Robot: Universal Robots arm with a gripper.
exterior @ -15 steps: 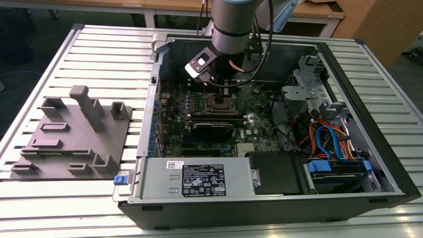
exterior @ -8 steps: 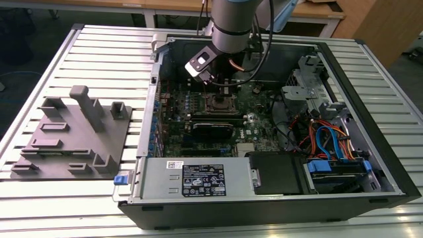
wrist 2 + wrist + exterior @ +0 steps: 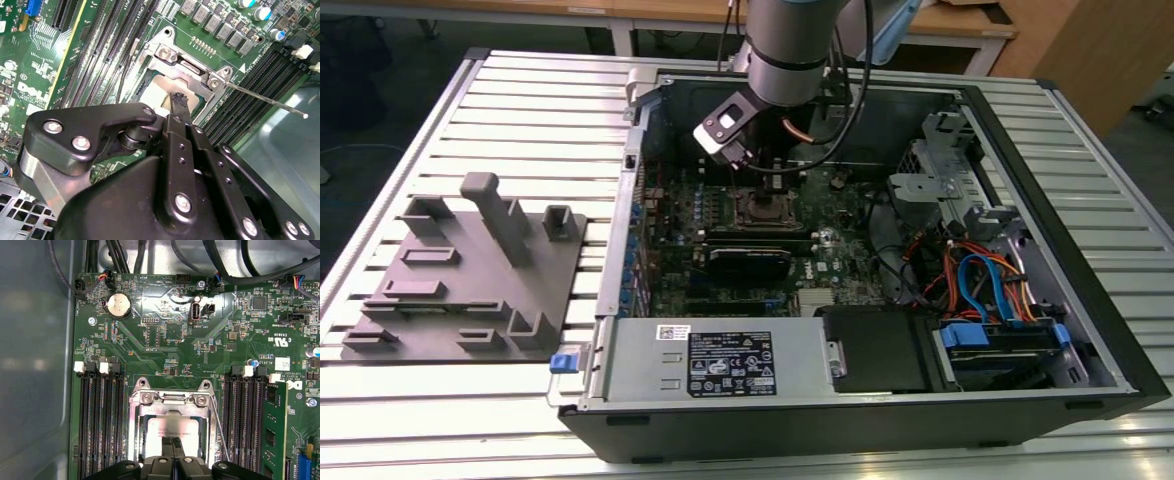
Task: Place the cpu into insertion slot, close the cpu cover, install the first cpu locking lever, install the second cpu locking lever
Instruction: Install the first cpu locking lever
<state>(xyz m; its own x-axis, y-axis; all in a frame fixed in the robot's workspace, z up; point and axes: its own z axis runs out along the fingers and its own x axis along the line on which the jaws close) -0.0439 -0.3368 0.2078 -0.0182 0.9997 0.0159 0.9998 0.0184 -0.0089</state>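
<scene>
First wrist view shows you the gripper (image 3: 172, 441) with fingers pressed together, gripping nothing, tips just over the cpu (image 3: 167, 426). The cpu lies in the insertion slot (image 3: 133, 430) under the lowered cpu cover (image 3: 168, 401). A wire locking lever (image 3: 220, 432) angles away alongside.

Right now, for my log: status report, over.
Gripper shut, over small silver-grey square cpu. Cpu seated, thin silvery cover frame looks down. Thin lever rod sticks out.
</scene>
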